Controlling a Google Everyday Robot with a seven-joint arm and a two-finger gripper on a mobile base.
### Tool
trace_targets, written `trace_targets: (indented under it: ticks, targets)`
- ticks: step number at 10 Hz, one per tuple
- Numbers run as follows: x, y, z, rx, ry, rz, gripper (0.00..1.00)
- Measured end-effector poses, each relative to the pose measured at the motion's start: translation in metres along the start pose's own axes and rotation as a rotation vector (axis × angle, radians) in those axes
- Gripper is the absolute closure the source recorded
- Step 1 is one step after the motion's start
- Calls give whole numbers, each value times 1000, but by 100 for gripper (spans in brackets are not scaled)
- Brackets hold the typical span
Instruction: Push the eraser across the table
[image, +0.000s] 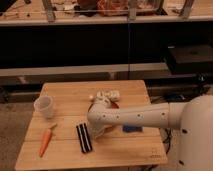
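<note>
— Where is the claw (97, 132) sitting now?
— It is hanging low over the counter (65, 92), under the rounded end of the white arm (145, 116), which is reaching in from the right. It is showing only in part, just beside the right long side of the eraser (84, 138). Whether it is touching the eraser, I cannot tell.
— Is it released or clenched?
— I cannot tell that; the arm is covering most of it.
— And the eraser, where is it lying?
— It is lying flat on the counter, in the front half, a little left of the middle, with its length running from back to front. There is only one, black with thin pale stripes.
— What else is lying around, counted?
— One carrot (45, 142) is lying left of the eraser, toward the front left corner, apart from it. One pale cup (44, 106) is standing upright behind the carrot, near the left edge. One small flat blue piece (132, 129) is lying right of the claw, close by the arm's lower edge. Behind the arm, near the middle of the counter, one white lumpy thing (107, 94) is lying with something red (114, 104) just beside it; what they are I cannot tell.
— And behind the counter?
— One long dark shelving unit (75, 45) is running across the whole back.
</note>
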Motion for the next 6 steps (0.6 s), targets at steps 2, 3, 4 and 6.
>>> trace_targets:
  ticks: [2,3,4,6]
  targets:
    - [3,1,0,1,2,0,100]
    - [4,3,0,1,2,-1,100]
    - [2,2,0,1,0,-6,100]
    - [-3,-2,1,2,-3,-16,100]
